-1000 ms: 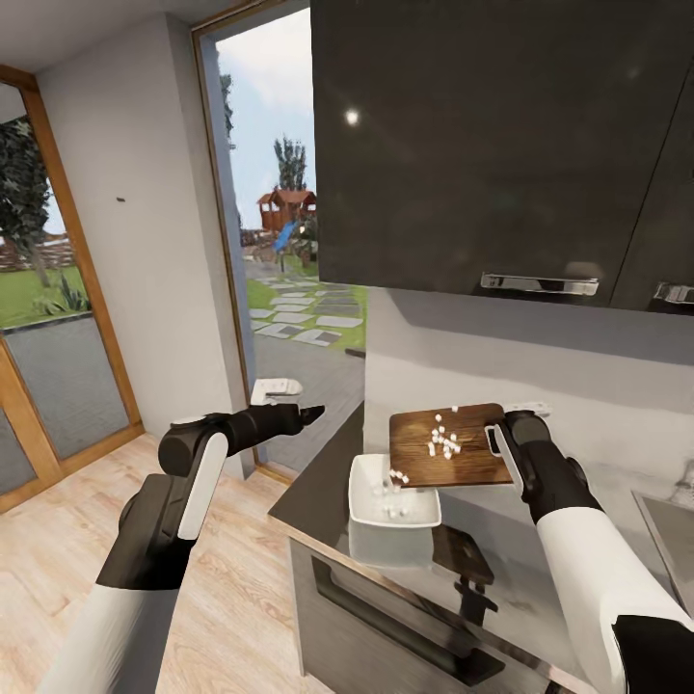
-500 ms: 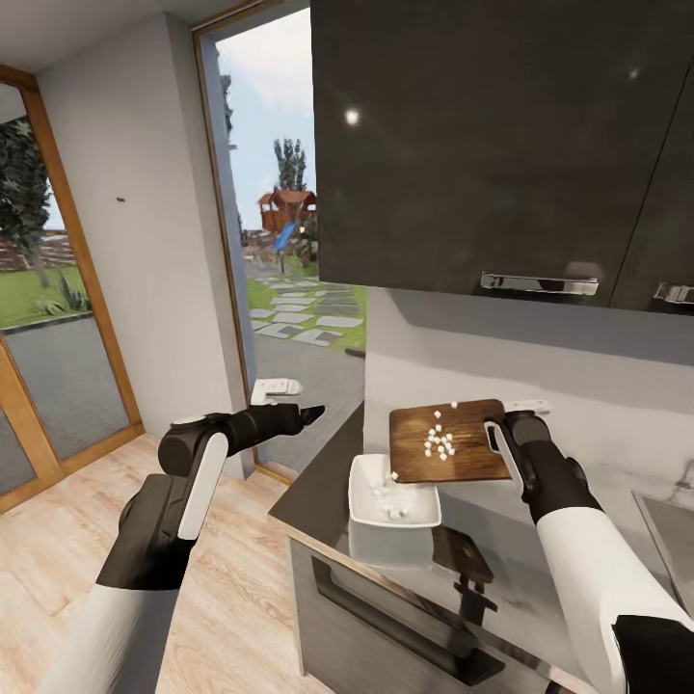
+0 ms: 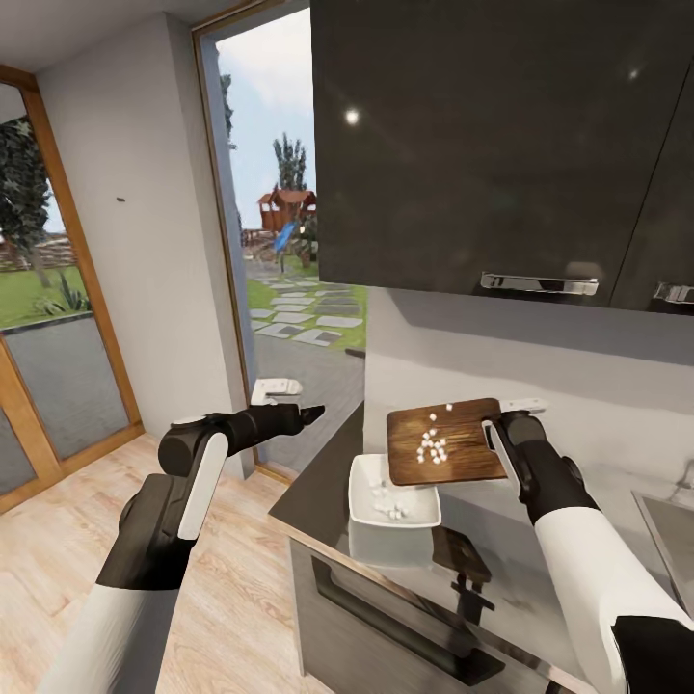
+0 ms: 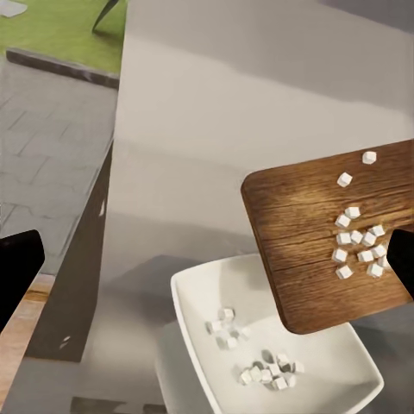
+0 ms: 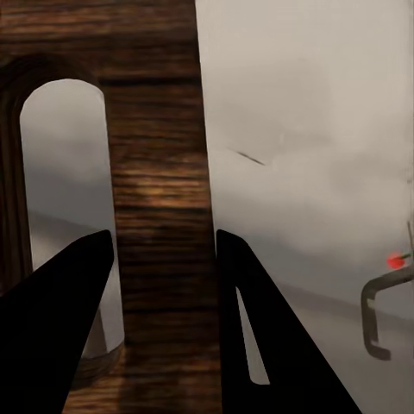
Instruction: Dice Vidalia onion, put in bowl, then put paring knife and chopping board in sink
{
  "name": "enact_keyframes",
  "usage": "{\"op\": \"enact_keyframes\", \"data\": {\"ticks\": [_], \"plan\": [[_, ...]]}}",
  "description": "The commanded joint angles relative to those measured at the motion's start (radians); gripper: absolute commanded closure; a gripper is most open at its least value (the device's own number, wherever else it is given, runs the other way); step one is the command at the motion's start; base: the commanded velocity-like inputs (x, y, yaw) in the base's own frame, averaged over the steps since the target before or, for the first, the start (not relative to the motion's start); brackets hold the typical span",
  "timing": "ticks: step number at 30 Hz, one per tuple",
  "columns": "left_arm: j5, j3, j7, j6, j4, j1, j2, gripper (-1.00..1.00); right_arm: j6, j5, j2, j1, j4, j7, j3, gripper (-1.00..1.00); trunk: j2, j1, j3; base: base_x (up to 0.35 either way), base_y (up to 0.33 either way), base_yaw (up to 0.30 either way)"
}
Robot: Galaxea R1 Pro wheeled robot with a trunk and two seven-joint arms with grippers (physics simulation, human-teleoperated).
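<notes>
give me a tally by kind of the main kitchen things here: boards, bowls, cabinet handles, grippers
chopping board: 1
bowl: 1
chrome cabinet handles: 2
grippers, left gripper and right gripper: 2
total: 6

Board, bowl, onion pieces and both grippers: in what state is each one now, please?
Board: lifted over the bowl, held at its slot end.
Bowl: upright on the counter, some dice inside.
Onion dice: a cluster is on the board, the others lie in the bowl.
Right gripper: fingers shut on the board.
Left gripper: holding nothing, away from the counter.
</notes>
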Motion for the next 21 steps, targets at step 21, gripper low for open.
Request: {"op": "enact_keyframes", "data": {"ticks": [21], "plan": [[-0.003,0.001,-0.004,0.004,-0.001,0.0,0.0,-1.0,0.006,0.008,0.0,0.001,-0.001,-0.056,0.026,1.0,-0.001,0.0,0.0,0.0,0.0,0.0]]}}
